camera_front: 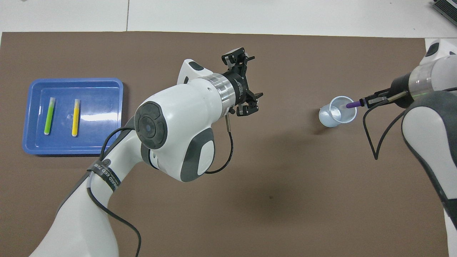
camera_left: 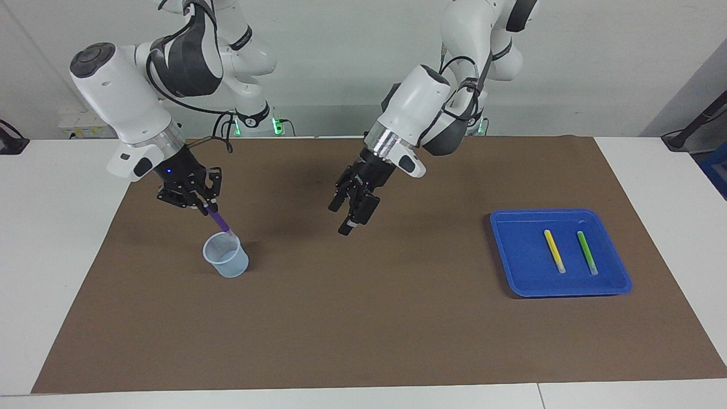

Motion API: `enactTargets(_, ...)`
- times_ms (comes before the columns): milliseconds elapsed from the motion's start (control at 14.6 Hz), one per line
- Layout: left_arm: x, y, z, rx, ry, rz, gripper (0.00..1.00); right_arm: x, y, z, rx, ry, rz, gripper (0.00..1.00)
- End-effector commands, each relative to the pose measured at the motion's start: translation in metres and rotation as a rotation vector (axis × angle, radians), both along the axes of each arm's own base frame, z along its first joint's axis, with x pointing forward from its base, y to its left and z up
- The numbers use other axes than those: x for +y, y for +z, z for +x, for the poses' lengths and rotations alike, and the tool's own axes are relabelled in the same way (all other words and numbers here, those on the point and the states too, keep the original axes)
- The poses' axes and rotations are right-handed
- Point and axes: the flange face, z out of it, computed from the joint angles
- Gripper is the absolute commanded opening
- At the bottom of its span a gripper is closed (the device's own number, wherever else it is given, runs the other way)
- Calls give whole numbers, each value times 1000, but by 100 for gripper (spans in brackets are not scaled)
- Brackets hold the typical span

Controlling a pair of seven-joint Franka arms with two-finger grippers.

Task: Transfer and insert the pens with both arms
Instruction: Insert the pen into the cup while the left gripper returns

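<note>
A white table (camera_left: 62, 238) is carrying a brown mat (camera_left: 363, 318) filling the frame's centre. Sitting on the mat are a clear plastic cup (camera_left: 226, 255), left of centre, and a blue tray (camera_left: 559, 253) at right.
</note>
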Motion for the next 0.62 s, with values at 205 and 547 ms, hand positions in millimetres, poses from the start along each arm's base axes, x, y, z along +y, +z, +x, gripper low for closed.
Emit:
enactTargets(205,31,15,15,-48,-4,34,100,-11,-33,16,25,20,-65,0)
enactTargets(547,85,1,30,-47,-288,286,100,-16,-62,25,27,20,-88,0)
